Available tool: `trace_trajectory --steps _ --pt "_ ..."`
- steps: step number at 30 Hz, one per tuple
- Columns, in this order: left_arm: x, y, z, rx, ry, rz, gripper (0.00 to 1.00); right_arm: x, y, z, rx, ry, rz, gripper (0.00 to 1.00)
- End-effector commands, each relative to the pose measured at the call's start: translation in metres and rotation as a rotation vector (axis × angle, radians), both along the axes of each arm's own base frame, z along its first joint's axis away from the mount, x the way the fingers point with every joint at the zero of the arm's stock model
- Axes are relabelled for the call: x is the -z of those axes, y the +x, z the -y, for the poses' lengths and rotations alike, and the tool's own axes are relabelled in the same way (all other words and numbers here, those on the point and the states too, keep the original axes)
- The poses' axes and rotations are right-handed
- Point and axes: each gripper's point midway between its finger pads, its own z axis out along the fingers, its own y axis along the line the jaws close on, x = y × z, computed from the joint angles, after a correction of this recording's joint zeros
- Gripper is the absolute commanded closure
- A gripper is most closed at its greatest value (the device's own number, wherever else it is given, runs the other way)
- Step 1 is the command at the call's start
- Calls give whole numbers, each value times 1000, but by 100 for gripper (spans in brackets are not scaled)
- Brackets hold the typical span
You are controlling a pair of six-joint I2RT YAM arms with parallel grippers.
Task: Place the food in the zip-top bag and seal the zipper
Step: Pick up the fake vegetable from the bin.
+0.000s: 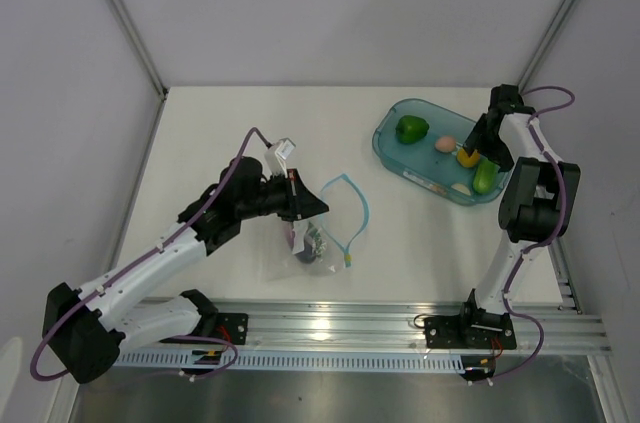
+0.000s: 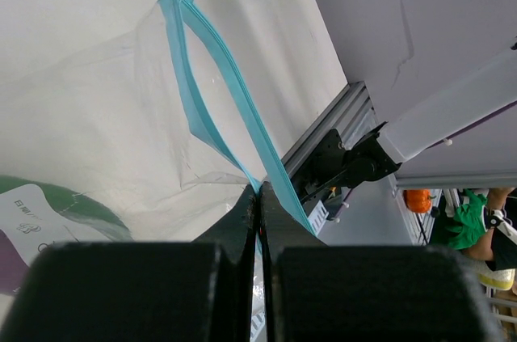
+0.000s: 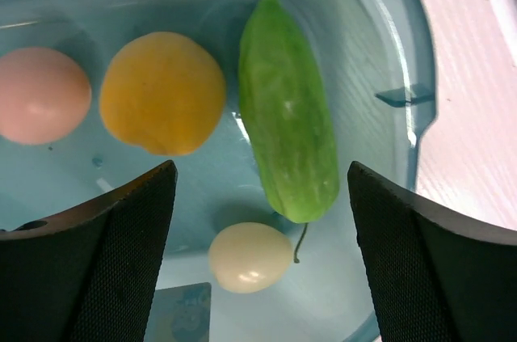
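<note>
The clear zip-top bag [image 1: 326,235] lies at mid-table with its mouth open, the light-blue zipper [image 1: 358,205] standing in a loop. A purple eggplant [image 1: 300,249] shows inside it. My left gripper [image 1: 312,207] is shut on the zipper strip [image 2: 226,83] at the middle of one side of the bag's [image 2: 97,116] mouth. My right gripper [image 1: 481,149] is open above the teal tub [image 1: 385,148]. Between its fingers are the long green vegetable [image 3: 289,107] and a cream egg-shaped piece [image 3: 249,257]. The yellow-orange fruit [image 3: 161,91], the pink egg [image 3: 40,95] and the green pepper [image 1: 411,129] also lie in the tub.
The tub's wall [image 3: 388,51] curves close to the right finger. White enclosure walls stand at the back and both sides. A metal rail [image 1: 400,321] runs along the near edge by the arm bases.
</note>
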Motion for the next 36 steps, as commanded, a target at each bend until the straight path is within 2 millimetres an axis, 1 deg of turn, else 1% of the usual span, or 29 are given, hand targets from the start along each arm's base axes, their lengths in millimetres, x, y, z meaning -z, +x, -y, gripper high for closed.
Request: trace_trajectory --steps 1,2,4,7,12,15,16,18,20,23,24,25,27,28,30,31,32,34,35,36 --pt "-19 4 2 19 -15 54 99 -18 3 15 48 -85 21 14" --pt "-18 5 2 17 -14 52 100 -17 3 16 49 -92 22 15" --pt "-14 6 3 21 -11 40 100 -8 0 15 34 -93 4 18" --pt "-12 6 5 27 -17 31 99 5 -5 15 28 -101 -32 20" --pt "-8 7 5 21 -13 15 99 22 -7 8 13 -74 -60 23" --pt "-8 7 4 19 -13 15 99 30 -10 4 4 -60 -68 27" --pt "-7 7 4 18 -10 12 100 33 -10 3 3 -55 -69 30" --pt "-8 6 3 17 -9 12 100 38 -13 0 -1 -43 -70 34" --pt "-8 6 2 12 -6 10 99 44 -14 -1 -3 -37 -72 41" --pt "-10 4 0 10 -6 15 99 48 -11 -3 -16 -22 -64 48" --pt "-9 5 0 7 -3 12 99 48 -10 -3 -18 -24 -58 49" --pt "-9 4 -1 6 -3 13 99 48 -8 -4 -24 -17 -53 52" --pt "-10 4 -2 3 -2 13 100 45 -6 -6 -27 -12 -40 64" --pt "-14 4 -2 1 -7 20 99 35 -2 -9 -32 -11 -7 71" --pt "-13 3 -3 -2 -5 17 99 26 -4 -13 -36 -10 21 81" --pt "-15 3 -4 -4 -8 20 100 10 -2 -17 -43 -15 62 82" --pt "-15 2 -4 -4 -7 19 100 2 -3 -19 -50 -17 79 83" --pt "-17 2 -5 -8 -8 24 99 -12 -6 -28 -71 -7 98 88" --pt "-19 2 -5 -10 -13 29 99 -29 -7 -35 -91 5 132 91" --pt "-20 2 -6 -12 -12 28 99 -36 -8 -41 -108 19 146 95"
